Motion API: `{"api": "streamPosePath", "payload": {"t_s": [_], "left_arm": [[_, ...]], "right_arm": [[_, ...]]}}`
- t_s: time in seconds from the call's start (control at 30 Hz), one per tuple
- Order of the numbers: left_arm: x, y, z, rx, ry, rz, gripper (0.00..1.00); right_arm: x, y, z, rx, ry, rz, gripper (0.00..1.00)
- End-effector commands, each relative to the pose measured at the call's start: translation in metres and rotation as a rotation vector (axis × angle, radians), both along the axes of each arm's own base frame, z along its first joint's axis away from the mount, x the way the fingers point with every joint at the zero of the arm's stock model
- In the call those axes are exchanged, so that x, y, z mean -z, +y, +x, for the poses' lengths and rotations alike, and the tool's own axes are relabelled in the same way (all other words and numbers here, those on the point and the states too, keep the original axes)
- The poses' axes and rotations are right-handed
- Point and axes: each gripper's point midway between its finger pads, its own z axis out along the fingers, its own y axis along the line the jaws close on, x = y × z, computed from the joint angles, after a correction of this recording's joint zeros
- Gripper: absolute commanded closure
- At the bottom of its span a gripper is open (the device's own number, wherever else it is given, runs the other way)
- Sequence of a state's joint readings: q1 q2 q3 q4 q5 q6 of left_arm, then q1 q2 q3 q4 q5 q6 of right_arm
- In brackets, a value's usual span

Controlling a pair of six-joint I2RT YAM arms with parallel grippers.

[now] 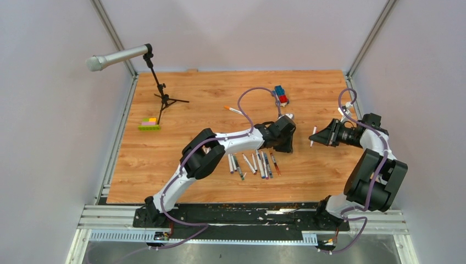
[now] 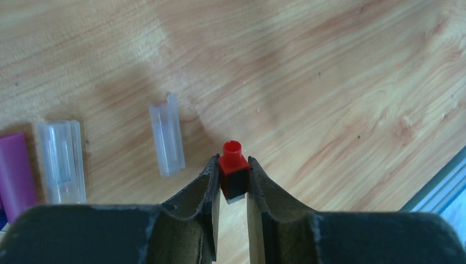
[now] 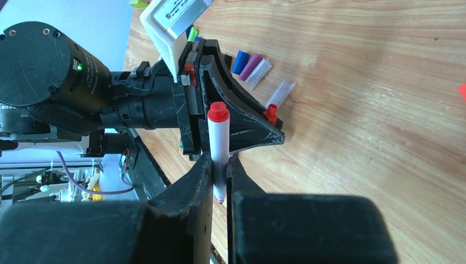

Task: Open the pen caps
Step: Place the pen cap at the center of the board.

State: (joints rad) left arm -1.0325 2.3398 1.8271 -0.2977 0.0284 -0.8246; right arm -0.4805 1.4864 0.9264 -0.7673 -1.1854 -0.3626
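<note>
The red pen cap [image 2: 233, 171] is pinched between the fingertips of the left gripper [image 2: 232, 168], low over the wooden table [image 2: 329, 82], with its narrow end pointing away from the wrist. It looks to be off its pen and about to be set down among the loose ones. Just beyond it, two clear caps [image 2: 167, 140] and a purple cap [image 2: 14, 173] lie flat on the wood, which suggests this patch serves as the drop spot. Across a short gap, the right gripper [image 3: 220, 164] is pressed together on the white barrel of a red-ended pen [image 3: 219, 137]. It holds the pen off the table, a grip that would steady the barrel against a pull. Farthest back, the blue-and-red toy car [image 1: 281, 95] stands apart and plays no part in the task.
</note>
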Motion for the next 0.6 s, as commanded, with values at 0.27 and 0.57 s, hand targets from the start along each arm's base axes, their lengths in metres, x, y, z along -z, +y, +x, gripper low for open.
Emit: {"api": "streamPosePath", "payload": {"t_s": [0.27,0.57], "left_arm": [[-0.011,0.0,0.025,-0.038,-0.051,0.032,0.63],[-0.077,0.0,0.027,-0.002,-0.132,-0.07,0.61]], "right_arm": [[-0.008,-0.002,0.004,-0.027,-0.065,-0.012,0.95],[0.008,-0.005,-0.004,-0.085,-0.017,-0.05,0.98]]}}
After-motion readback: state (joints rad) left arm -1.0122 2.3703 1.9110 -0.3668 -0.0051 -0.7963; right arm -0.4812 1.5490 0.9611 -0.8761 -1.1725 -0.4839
